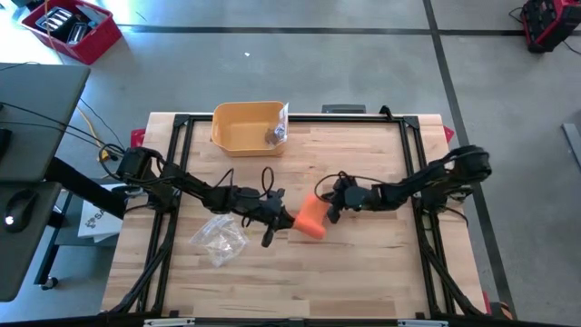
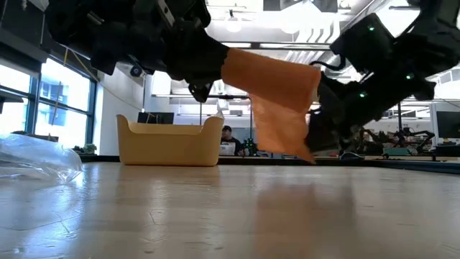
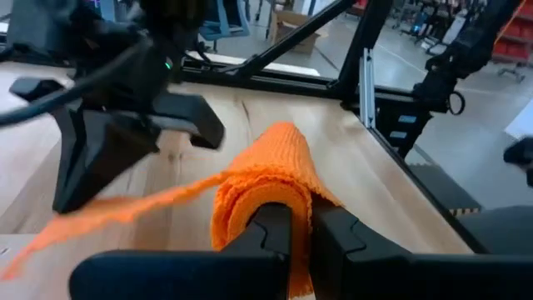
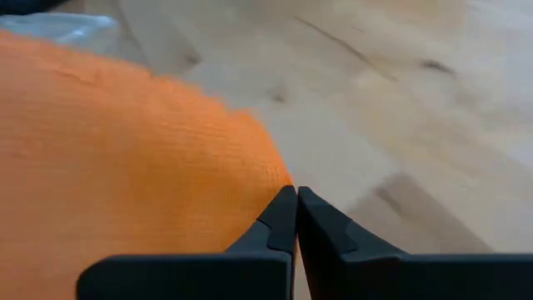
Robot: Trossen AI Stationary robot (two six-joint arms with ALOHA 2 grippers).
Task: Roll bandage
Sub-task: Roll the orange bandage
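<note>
Orange bandage (image 1: 311,217) held above the middle of the bench (image 1: 363,272) between both arms, clear of the wood in the low view. The left pincer (image 3: 301,242) is clamped on the rolled end, where several turns of cloth are already wound; a loose tail runs from that roll toward the other arm. The right pincer (image 4: 295,218) is closed on the edge of the flat, unrolled part (only the very corner of the cloth sits between its tips).

Risks, as judged from this pose. The right pincer's hold is thin, so any pull along the tail could draw the cloth out and let it drop to the bench. If the tail goes slack, the next turns would probably wind loose or skewed, giving a coned roll. The left pincer grips across the roll's end; turning it too far may let the inner turns telescope out. The two wrists stand close together and could touch.

Also on the bench: a yellow bin (image 1: 247,126) at the far edge and a clear plastic bag (image 1: 219,238) near the left arm, both well apart from the bandage.

No brand, label or writing can be read in any view.
</note>
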